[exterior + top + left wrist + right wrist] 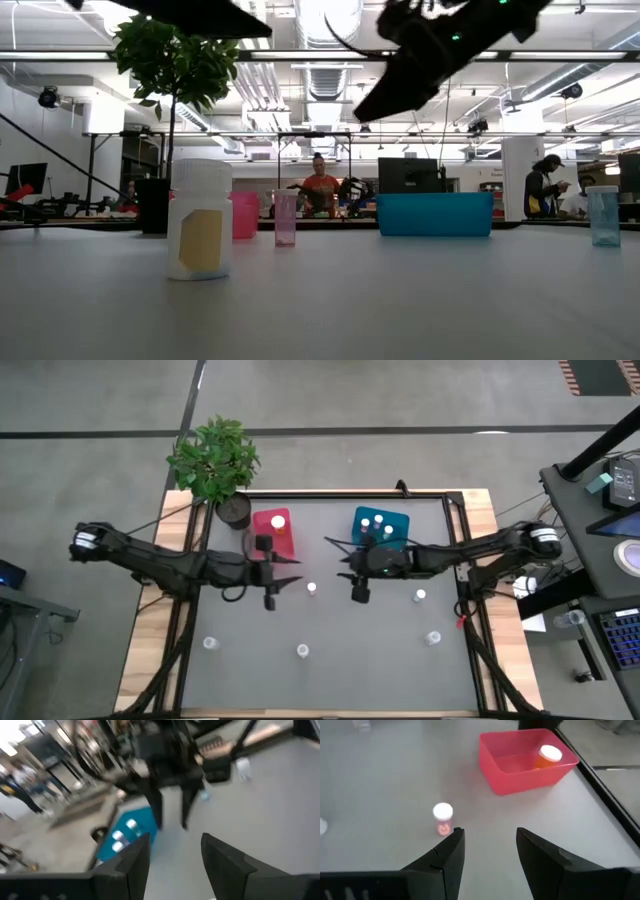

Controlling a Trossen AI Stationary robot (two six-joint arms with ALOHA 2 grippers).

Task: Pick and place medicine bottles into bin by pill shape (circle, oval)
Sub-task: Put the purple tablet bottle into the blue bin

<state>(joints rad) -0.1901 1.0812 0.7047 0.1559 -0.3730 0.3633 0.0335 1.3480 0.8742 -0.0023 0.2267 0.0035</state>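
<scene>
Both grippers hang open and empty above the table's middle. My left gripper points toward the right arm and the teal bin. My right gripper points toward the pink bin. A pinkish bottle with a white cap stands upright on the table between the grippers, just ahead of my right fingers. The pink bin holds one orange bottle. The teal bin holds several white-capped bottles.
More bottles stand upright on the table's near half and at the right. A potted plant stands at the far left corner, beside the pink bin. People show in the room beyond the table.
</scene>
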